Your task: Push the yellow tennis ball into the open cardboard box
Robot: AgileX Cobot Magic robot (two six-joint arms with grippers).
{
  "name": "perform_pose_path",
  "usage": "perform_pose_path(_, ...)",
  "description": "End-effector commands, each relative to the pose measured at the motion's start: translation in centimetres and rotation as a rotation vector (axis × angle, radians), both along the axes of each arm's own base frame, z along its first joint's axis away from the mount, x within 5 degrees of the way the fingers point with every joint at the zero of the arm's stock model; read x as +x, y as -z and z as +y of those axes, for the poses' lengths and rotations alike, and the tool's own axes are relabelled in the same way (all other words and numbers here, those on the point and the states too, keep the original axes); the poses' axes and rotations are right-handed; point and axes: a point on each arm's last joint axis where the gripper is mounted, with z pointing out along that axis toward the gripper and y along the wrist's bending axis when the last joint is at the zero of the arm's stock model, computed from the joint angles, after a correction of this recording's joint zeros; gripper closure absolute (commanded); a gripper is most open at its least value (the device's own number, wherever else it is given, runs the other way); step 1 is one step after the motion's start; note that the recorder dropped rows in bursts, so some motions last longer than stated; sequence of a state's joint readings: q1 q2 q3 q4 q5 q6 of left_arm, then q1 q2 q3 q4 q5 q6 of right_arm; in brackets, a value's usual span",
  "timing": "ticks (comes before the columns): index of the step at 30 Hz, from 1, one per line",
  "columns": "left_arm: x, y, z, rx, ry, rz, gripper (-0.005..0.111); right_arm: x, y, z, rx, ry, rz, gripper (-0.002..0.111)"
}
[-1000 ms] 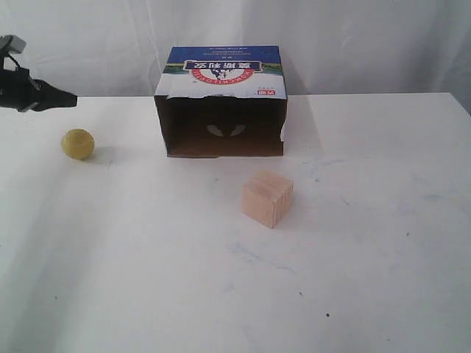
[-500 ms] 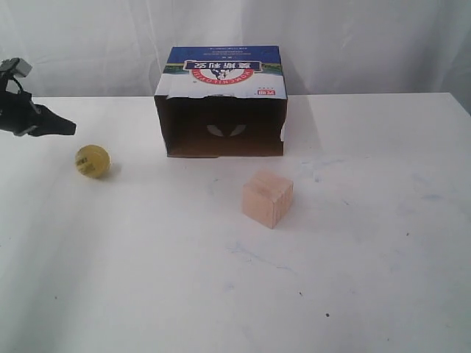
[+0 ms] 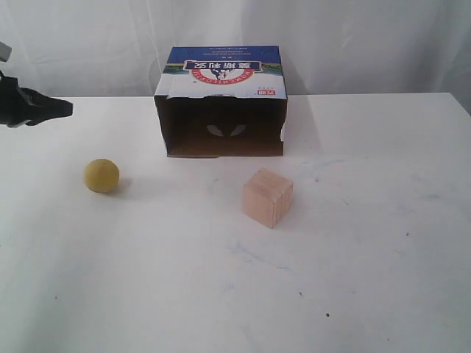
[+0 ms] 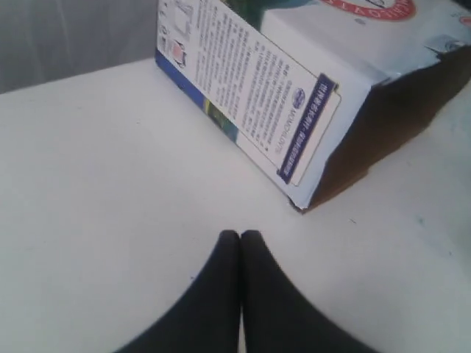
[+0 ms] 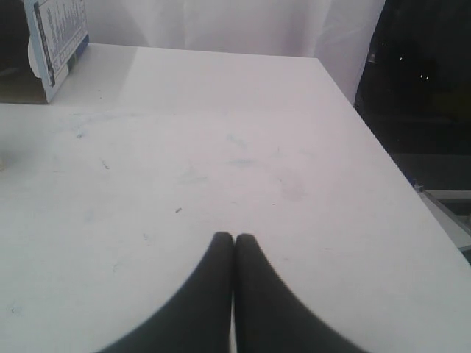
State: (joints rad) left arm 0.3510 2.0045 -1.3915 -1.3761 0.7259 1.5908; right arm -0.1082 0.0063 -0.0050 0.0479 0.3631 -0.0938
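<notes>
— Surface?
— White table (image 3: 221,294), faintly scuffed; white curtain (image 3: 353,37) behind.
— Task item?
— One ball (image 3: 101,176), dull yellow, fuzzy. Lying loose on the left part of the table, left of and nearer the camera than the box (image 3: 221,70), well apart from it, untouched.
— Box details?
— Brown cardboard, on its side, dark opening toward the camera; blue-and-white printed panel on top, red logo.
— Other stock?
— One cube (image 3: 267,198), pale wood, before the box's right corner, apart from box and ball.
— Arms?
— Black left gripper (image 3: 66,109) at the far left edge, up and left of the ball, clear of it; fingers pressed together, empty, pointing toward the box's side. Right gripper (image 5: 234,241) likewise pressed together, empty, over bare table.
</notes>
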Motion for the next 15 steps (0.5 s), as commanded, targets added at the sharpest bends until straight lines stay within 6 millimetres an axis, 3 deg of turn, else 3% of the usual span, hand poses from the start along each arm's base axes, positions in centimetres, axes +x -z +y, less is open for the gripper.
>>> perform_pose_path(1, -1.6, 0.5, -2.5, 0.07, -0.176, 0.015, 0.107, 0.0, 0.0, 0.0, 0.003, 0.005, -0.014, 0.108)
perform_pose_path(5, -2.5, 2.6, -7.0, 0.066, -0.128, 0.053, 0.107, 0.0, 0.0, 0.0, 0.003, 0.005, -0.014, 0.108)
perform_pose_path(8, -2.6, 3.5, -9.5, 0.191, -0.105, 0.017, 0.107, 0.0, 0.0, 0.0, 0.003, 0.005, -0.014, 0.108)
perform_pose_path(15, -1.0, 2.8, -9.4, 0.296, -0.203, 0.013, 0.107, 0.0, 0.0, 0.0, 0.003, 0.005, -0.014, 0.108)
